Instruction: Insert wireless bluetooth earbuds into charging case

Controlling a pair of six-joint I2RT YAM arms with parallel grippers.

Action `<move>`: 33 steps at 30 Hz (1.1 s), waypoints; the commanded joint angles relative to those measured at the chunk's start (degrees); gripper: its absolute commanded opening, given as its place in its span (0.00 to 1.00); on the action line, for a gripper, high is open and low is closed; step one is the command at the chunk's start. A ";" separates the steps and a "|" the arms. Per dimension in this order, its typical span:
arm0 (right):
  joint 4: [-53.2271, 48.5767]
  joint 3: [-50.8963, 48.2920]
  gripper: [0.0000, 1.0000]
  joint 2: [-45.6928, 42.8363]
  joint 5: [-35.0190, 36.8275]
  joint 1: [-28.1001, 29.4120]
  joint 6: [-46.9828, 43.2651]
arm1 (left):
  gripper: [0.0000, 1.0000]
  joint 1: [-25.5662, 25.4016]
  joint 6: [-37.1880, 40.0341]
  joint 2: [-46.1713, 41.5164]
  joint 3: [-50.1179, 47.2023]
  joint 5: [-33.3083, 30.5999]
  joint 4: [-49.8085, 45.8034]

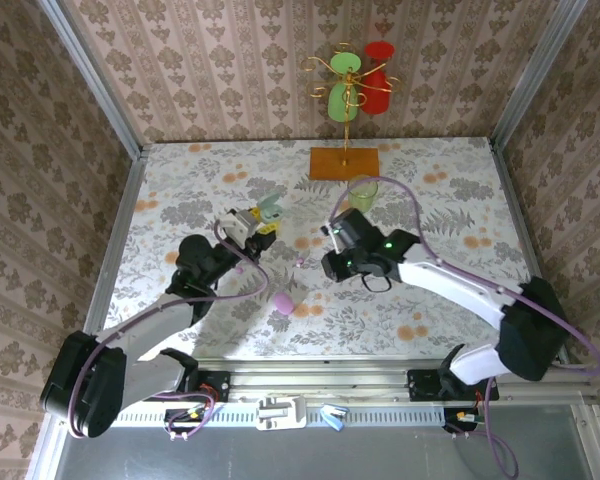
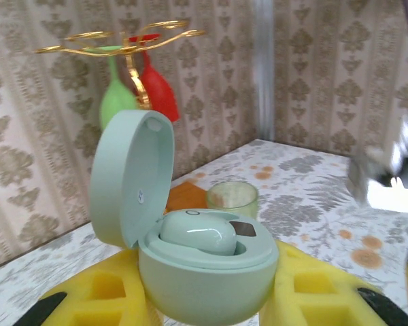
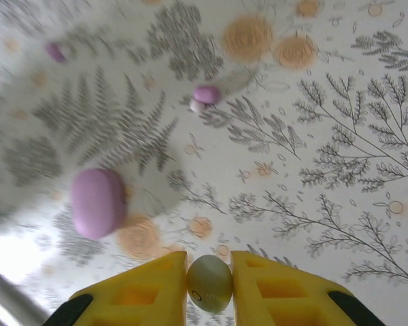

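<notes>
The mint charging case point(image 2: 204, 272) is being clamped from both sides by the left pincer point(image 2: 207, 261), with its yellow fingers point(image 2: 102, 292) being pressed against the lower shell. The case is being held upright above the counter point(image 1: 180, 180), in front of and left of the gold rack point(image 1: 345, 110), with its lid point(image 2: 129, 180) being tipped back open. One mint earbud point(image 2: 198, 234) is being cradled in its well. A small round label point(image 2: 141, 197) inside the lid is too small to be read.

A pale green earbud point(image 3: 209, 283) is being pinched in the right pincer point(image 3: 209, 268), above the counter and in front of the rack. Only a tiny ring mark is being shown on it, with no letters legible.

A pink case point(image 3: 97, 202) is being carried by the counter well in front of the rack. A pink earbud point(image 3: 205, 95) is lying apart from it, nearer the rack. A green cup point(image 1: 362, 192) is being stood just in front of the rack's orange base point(image 1: 345, 162).
</notes>
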 commanded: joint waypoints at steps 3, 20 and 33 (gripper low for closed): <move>13.98 -4.46 0.22 -8.64 -18.80 -5.23 7.87 | 0.10 -0.78 2.78 3.22 2.30 10.46 5.62; 33.68 -4.28 0.21 -8.81 -32.33 -8.85 17.55 | 0.10 -3.09 -2.25 9.20 4.85 23.14 9.29; 30.81 -4.75 0.21 -8.85 -29.43 -9.13 15.18 | 0.11 -3.09 -4.41 8.85 5.22 25.14 10.62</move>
